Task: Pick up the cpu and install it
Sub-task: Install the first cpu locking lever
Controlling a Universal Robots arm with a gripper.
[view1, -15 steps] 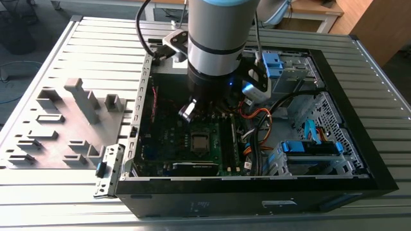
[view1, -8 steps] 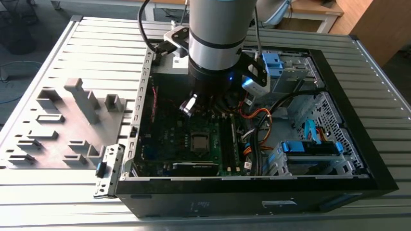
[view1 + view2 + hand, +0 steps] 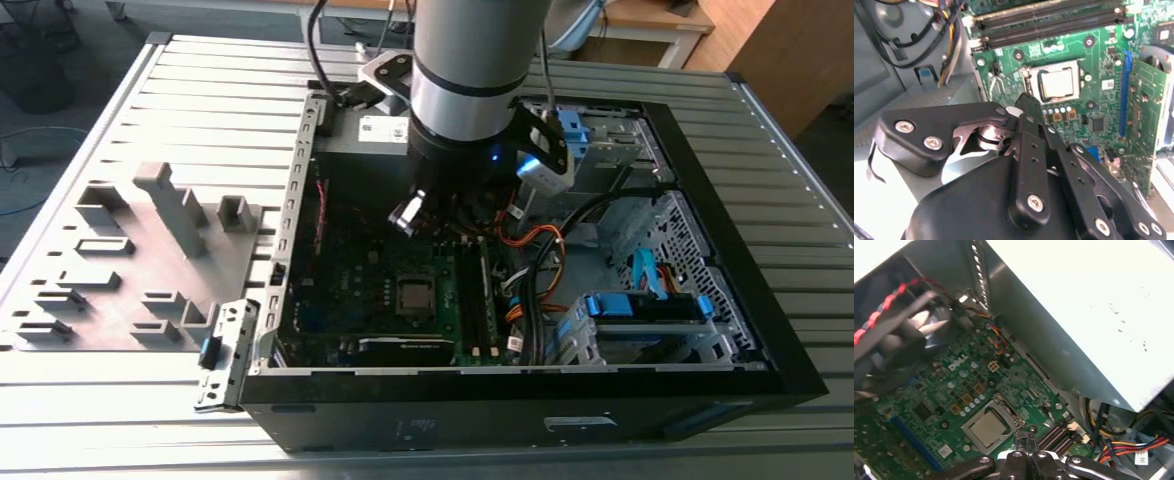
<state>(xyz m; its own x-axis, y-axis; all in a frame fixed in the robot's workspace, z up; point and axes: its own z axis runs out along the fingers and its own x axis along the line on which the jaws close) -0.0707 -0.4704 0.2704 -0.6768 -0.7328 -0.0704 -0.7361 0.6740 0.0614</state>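
Inside the case (image 3: 287,250), over the board (image 3: 340,290), the gripper (image 3: 408,216) is hovering, jaws pinched together and carrying nothing. The cpu (image 3: 415,293) is lying seated in the board, apart from it. Placement looks done, I judge; any retreat is calling for a straight lift clear of the cables (image 3: 534,240).

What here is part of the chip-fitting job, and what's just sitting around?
Job: cpu, motherboard, pincer.
Lying about: memory sticks, grey box, coloured cables, grey parts tray.
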